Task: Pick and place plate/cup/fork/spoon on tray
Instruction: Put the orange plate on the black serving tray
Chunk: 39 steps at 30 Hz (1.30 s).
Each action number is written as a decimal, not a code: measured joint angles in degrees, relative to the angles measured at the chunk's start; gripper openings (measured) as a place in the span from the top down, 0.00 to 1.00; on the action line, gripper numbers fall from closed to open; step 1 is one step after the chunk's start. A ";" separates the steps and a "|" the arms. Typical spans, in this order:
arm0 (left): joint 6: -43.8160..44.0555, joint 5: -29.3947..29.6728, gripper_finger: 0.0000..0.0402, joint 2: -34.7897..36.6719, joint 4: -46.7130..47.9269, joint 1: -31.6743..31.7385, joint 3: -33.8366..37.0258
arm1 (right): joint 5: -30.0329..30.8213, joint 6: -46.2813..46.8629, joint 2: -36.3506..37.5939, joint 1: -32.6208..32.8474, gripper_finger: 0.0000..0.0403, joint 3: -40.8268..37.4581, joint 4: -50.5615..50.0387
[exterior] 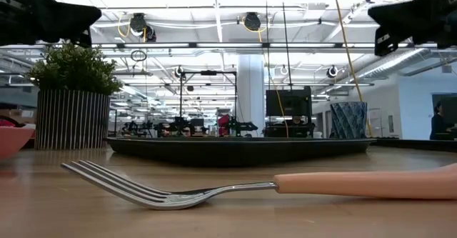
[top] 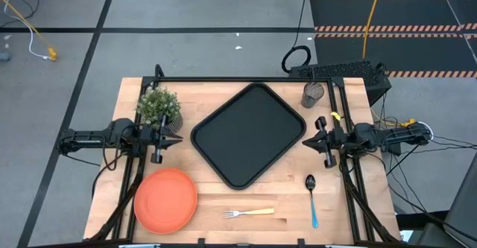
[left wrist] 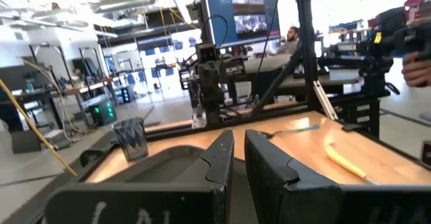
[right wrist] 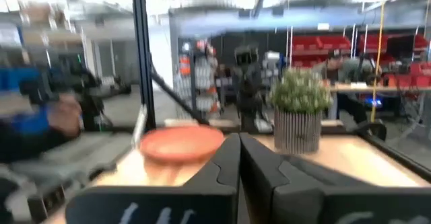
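**Nothing on the tray yet, both arms parked at the sides**

High view: the black tray [top: 249, 135] sits turned at an angle mid-table and has nothing in it. The orange plate [top: 165, 198] is at the front left, the fork [top: 248, 213] lies front centre with its tines pointing left, and the blue-handled spoon [top: 311, 199] is front right. The dark grey cup [top: 314, 93] stands behind the tray near the back right corner, and the potted plant [top: 159, 108] is back left. The left gripper [top: 173, 140] hovers beside the plant and the right gripper [top: 311, 141] hangs just off the tray's right corner. My guess is the first pick hasn't started. If the plate goes first, I'd come in low at the rim, since it's flat and shallow, and set it to one side of the tray so the cup and cutlery still fit.

Low view: fork up close on the wood, tray behind it, both arms up off the table.

Left wrist view: the fingers [left wrist: 219, 157] show a narrow gap with nothing between them, so a bit parted and empty. Cup and fork are visible ahead.

Right wrist view: the fingers [right wrist: 227, 158] are pressed together, clenched on nothing. Plate and plant ahead.

Writing: none I can read; the screens in the room are too blurry.
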<state>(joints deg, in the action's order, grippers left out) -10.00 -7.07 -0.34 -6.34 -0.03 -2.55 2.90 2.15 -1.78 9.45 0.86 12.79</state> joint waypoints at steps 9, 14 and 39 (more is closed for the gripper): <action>0.73 0.09 0.90 0.00 0.19 0.00 -0.02 | 0.00 5.08 -0.02 0.00 1.00 0.00 3.51; 1.52 0.09 0.90 0.00 -0.44 0.00 0.00 | 0.00 5.09 -0.02 0.00 1.00 0.00 3.50; 2.42 13.00 0.90 -7.31 -4.40 0.00 0.00 | 6.36 3.71 -7.73 -0.02 1.00 0.00 3.90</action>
<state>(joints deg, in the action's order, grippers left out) -7.59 5.93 -7.64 -10.74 -0.03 -2.55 9.25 5.86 -9.51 9.43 0.86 16.69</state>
